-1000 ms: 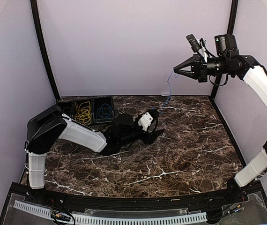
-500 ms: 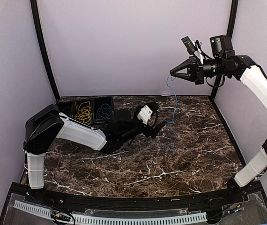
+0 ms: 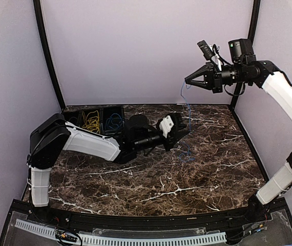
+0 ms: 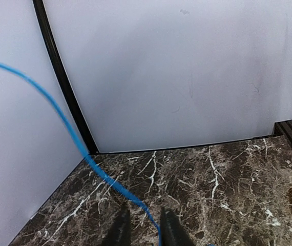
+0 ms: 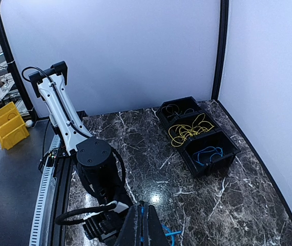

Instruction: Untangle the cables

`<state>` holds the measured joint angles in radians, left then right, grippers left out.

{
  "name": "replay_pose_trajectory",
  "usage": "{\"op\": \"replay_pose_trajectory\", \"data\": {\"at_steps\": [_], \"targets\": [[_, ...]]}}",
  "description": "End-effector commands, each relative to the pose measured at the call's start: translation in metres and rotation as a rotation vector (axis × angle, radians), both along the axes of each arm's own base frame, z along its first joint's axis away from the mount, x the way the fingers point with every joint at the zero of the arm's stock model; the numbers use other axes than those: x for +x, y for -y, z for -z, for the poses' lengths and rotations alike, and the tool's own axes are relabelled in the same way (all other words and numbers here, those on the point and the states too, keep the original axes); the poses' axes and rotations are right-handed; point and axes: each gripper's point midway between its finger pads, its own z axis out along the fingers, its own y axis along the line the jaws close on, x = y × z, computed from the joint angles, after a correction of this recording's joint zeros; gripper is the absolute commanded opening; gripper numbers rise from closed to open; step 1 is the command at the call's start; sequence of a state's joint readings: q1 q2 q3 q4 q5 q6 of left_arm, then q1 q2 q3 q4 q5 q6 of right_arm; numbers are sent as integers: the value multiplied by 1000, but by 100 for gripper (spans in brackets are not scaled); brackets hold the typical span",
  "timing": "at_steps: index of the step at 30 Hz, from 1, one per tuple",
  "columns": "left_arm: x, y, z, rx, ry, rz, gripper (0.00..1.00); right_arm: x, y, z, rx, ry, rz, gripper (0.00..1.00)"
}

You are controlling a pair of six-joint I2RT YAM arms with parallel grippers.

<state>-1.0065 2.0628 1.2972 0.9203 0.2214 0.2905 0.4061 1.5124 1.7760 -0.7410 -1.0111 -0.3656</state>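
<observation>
My right gripper (image 3: 186, 81) is high at the back right, shut on a thin blue cable (image 3: 186, 155) that hangs down to a small loop on the marble. In the right wrist view the fingers (image 5: 145, 218) press together on that blue strand (image 5: 172, 234). My left gripper (image 3: 183, 132) lies low by the hanging part. In the left wrist view the blue cable (image 4: 74, 138) runs between its fingertips (image 4: 145, 230), along the right finger, with a gap still showing. A yellow cable (image 3: 90, 123) and another blue one (image 3: 114, 121) lie in bins.
A row of three black bins (image 3: 103, 110) stands at the back left; the leftmost holds a black cable (image 3: 74, 119). Purple walls with black corner posts close in the table. The left arm's forearm (image 3: 92, 146) stretches low across the left half.
My left gripper has slid right to the hanging blue cable and its jaws have narrowed around it. The right gripper has shifted slightly left, still holding the cable up.
</observation>
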Motion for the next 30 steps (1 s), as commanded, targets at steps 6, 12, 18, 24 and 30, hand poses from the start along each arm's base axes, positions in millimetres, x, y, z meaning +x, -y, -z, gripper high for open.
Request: {"op": "replay_pose_trajectory", "data": {"at_steps": [6,12,18,24,30], "targets": [[-2,-9,3,12,-10,-25,0,7,9,-13,6,46,48,0],[-3,-14,18,40,-46,-32,0,10,13,-18,10,58,63,0],[19,-40,-10,-56,-70,-153,0,10,17,9,-38,47,76,12],[79,-86,-32,-36,-251,-279,0,8,39,72,-130,5,151,15],[132,-129,-27,107,-395,-381,0,2,62,137,-178,-24,241,23]]}}
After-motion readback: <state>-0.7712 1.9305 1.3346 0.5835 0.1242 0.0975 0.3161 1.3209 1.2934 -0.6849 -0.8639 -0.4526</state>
